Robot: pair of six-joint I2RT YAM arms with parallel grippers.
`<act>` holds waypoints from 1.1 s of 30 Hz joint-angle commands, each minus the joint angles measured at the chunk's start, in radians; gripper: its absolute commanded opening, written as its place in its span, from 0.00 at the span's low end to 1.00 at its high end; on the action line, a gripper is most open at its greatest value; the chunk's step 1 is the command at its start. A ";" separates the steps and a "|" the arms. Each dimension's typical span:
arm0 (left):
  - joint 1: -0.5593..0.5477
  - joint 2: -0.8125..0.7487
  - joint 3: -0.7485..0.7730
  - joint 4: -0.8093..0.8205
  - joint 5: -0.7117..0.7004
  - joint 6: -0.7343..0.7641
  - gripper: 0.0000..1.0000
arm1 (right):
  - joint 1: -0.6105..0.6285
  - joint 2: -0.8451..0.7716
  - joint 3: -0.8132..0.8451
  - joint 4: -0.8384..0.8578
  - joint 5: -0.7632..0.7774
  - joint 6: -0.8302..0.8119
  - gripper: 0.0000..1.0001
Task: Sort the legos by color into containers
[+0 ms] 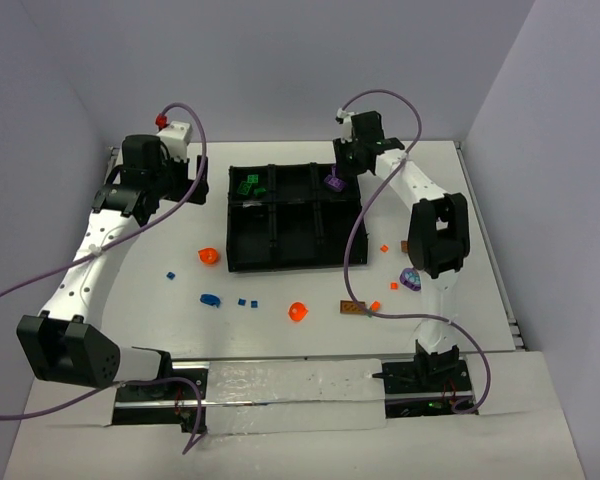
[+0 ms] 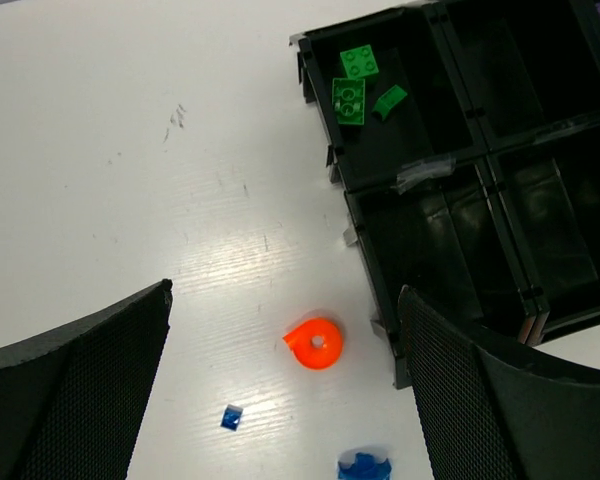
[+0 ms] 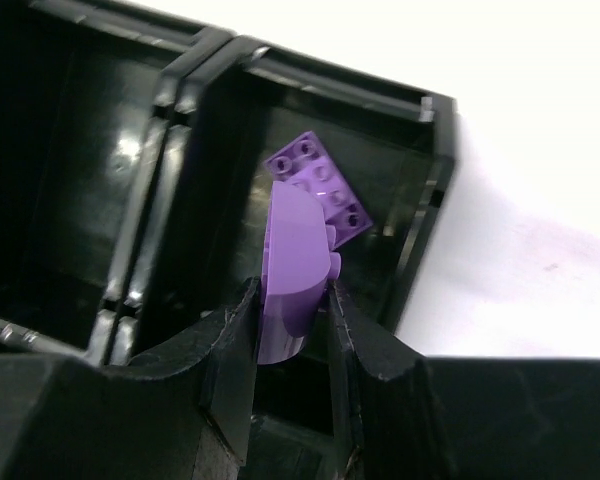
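On the white table (image 1: pixel 140 290), low in the overhead view, lie loose pieces: an orange round piece (image 1: pixel 298 311), a brown bar (image 1: pixel 352 308), a blue piece (image 1: pixel 210 299) to the left and a purple lump (image 1: pixel 410 280) to the right. Beyond them sits the black tray (image 1: pixel 280 264), with green pieces (image 2: pixel 355 85) in its upper-left compartment. The left claw (image 2: pixel 285 295) hangs wide and empty over an orange ring (image 2: pixel 315 343) left of the tray. The right claw (image 3: pixel 290 300) pinches a lilac brick (image 3: pixel 295 260) over the upper-right compartment, where a purple plate (image 3: pixel 318 185) lies.
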 commanded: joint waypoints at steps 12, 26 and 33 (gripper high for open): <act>0.001 0.018 0.026 -0.055 0.011 0.058 0.99 | 0.051 0.071 0.115 -0.076 -0.059 -0.098 0.01; 0.001 0.048 0.033 -0.057 0.021 0.065 0.99 | 0.054 0.164 0.197 -0.190 0.008 -0.183 0.00; 0.001 0.058 0.045 -0.060 0.017 0.065 0.99 | 0.056 0.235 0.272 -0.211 0.120 -0.192 0.00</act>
